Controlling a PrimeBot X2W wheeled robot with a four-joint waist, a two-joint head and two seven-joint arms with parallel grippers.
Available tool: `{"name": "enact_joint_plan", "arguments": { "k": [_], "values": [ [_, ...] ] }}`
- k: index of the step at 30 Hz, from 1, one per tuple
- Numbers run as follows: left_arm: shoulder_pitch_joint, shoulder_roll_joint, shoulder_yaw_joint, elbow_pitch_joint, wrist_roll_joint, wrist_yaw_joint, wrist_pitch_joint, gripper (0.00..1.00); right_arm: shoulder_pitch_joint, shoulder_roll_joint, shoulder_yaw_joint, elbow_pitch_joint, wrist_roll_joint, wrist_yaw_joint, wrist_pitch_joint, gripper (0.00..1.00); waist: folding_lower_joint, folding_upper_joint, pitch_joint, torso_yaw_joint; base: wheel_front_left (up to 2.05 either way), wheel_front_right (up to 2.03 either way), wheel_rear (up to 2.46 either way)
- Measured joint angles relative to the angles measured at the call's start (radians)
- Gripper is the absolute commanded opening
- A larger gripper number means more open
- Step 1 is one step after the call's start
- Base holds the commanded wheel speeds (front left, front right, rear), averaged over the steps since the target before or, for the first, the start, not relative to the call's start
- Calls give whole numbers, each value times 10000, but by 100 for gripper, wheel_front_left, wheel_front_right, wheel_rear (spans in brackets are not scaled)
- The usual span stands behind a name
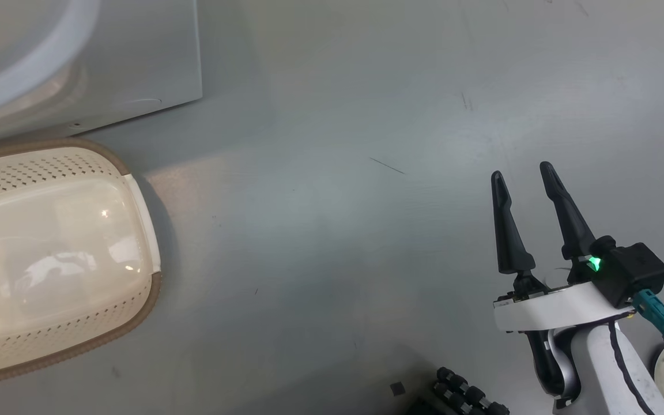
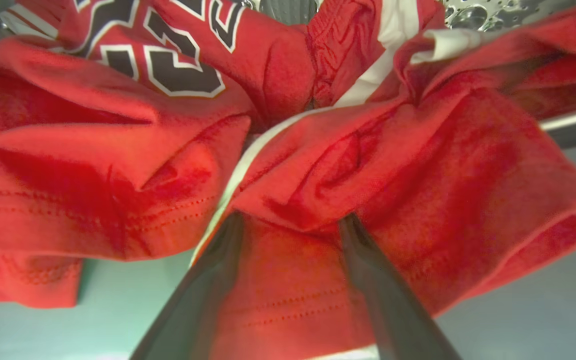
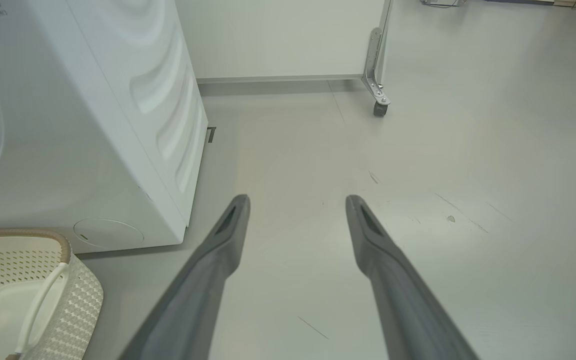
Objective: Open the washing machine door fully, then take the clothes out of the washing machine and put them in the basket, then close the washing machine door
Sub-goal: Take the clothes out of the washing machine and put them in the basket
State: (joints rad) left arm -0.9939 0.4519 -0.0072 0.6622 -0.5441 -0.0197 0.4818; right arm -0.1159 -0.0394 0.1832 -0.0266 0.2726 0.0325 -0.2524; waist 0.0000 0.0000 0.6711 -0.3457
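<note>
Clothes (image 2: 288, 150) lie bunched in a red heap right against the left gripper (image 2: 290, 220), inside the washing machine (image 1: 136, 57), where a patch of perforated steel drum (image 2: 473, 12) shows above them in the left wrist view. A jersey with dark, white-edged numbers (image 2: 168, 65) is crumpled on that view's upper left, and a piece with a white stripe (image 2: 248, 160) runs from near the fingertips up toward the top right. We see the left gripper's two dark fingers (image 2: 208, 290) spread apart, their tips tucked under a fold and red cloth lying between them. We judge they have not pinched it yet. The relation that matters is plain: the heap sits straight ahead of the left fingers and spreads wider than their gap, so the fold over the tips is the natural bite, and the left arm is by far the nearer one. The right gripper (image 1: 521, 172) hangs with its fingers apart and nothing between them, above bare grey floor (image 1: 366, 230), well apart from the machine. The basket (image 1: 147, 300) stands on the floor just beside the foot of the washer, on our left in the head view, its glossy cream bottom bare. We take it that once the cloth is gripped, it must be drawn out of the drum and lowered to that basket.
</note>
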Motion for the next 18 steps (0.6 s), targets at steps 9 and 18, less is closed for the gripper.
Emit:
{"name": "enact_joint_plan", "arguments": {
  "k": [9,18],
  "values": [
    [-267,-17,-142,384,0,-125,84,0,-34,0,54,0,2,-90,0,100,0,0,-2,-17,0,0,0],
    [-289,-347,-219,719,0,-391,-742,0,-85,0,15,71,2,-176,0,100,0,0,-229,84,0,0,0]
  ]
}}
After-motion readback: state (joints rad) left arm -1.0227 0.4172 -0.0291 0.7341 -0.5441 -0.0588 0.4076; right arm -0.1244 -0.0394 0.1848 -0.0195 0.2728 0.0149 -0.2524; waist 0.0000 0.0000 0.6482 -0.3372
